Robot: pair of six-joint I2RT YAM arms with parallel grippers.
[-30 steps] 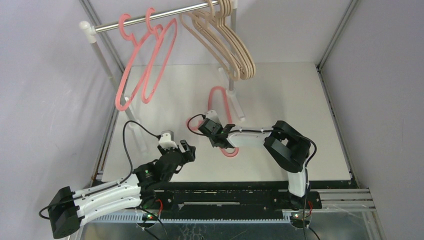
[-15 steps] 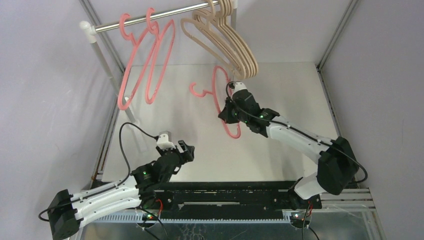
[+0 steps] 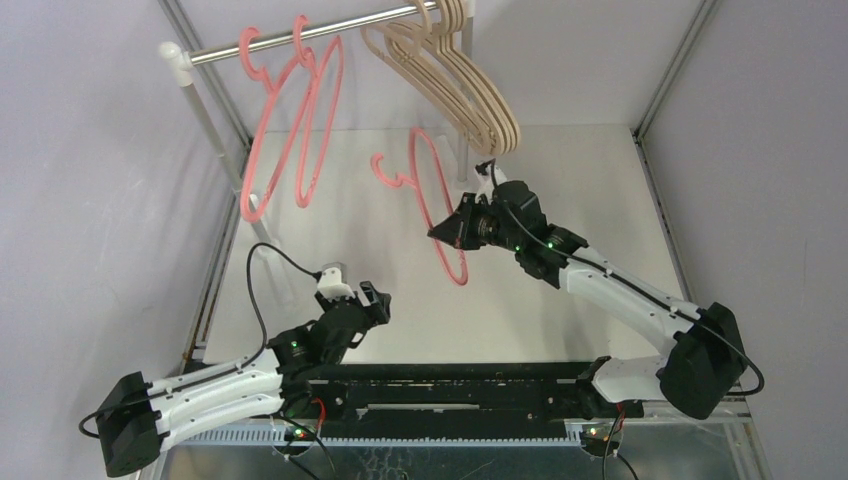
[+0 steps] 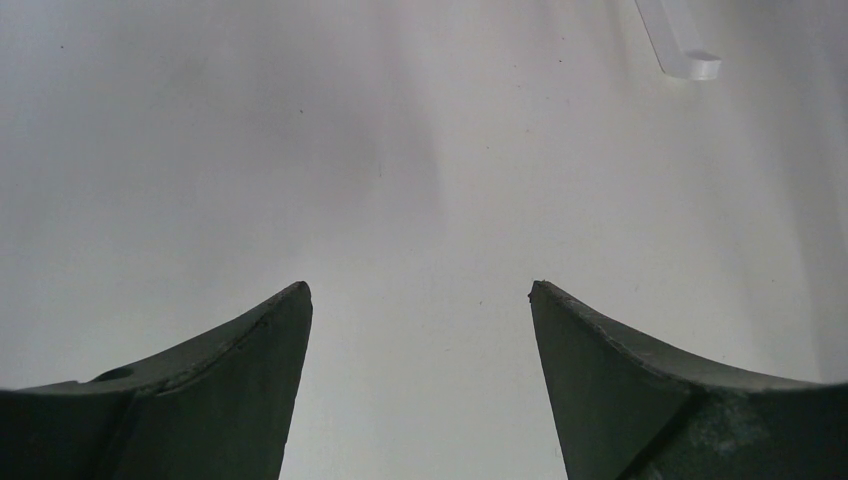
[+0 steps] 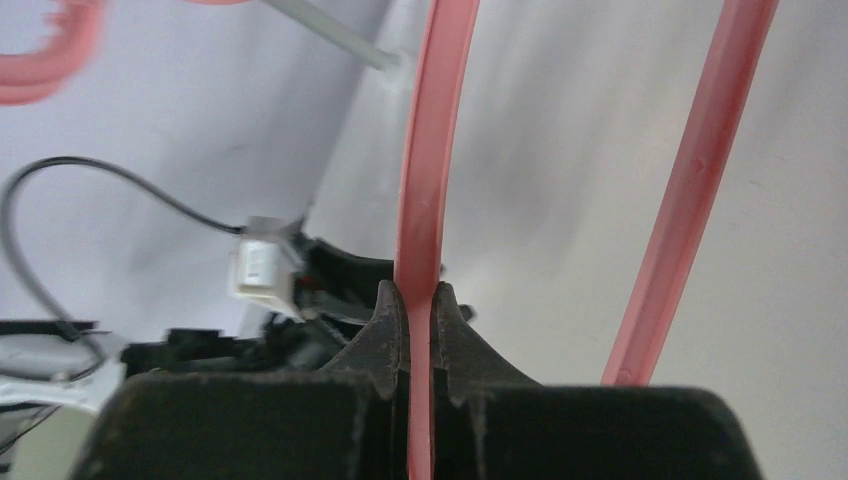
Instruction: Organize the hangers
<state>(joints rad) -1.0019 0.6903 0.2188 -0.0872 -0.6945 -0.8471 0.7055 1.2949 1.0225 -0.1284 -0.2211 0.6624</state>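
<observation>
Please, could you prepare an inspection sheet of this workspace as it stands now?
Surface: white table, flat.
Job's things: two pink hangers and a bunch of beige hangers hang on the rail; a third pink hanger is held in the air.
Clutter: nothing seen.
End effectors: left end effector open, empty; right end effector shut on the third pink hanger.
Cables: black cable loops by the left wrist.
Surroundings: grey walls, metal frame posts.

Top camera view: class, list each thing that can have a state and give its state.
held pink hanger: in the air, clamped by one bar.
right gripper: shut on the held pink hanger.
left gripper: open, empty.
two pink hangers: hooked on the rail.
beige hangers: hooked on the rail.
</observation>
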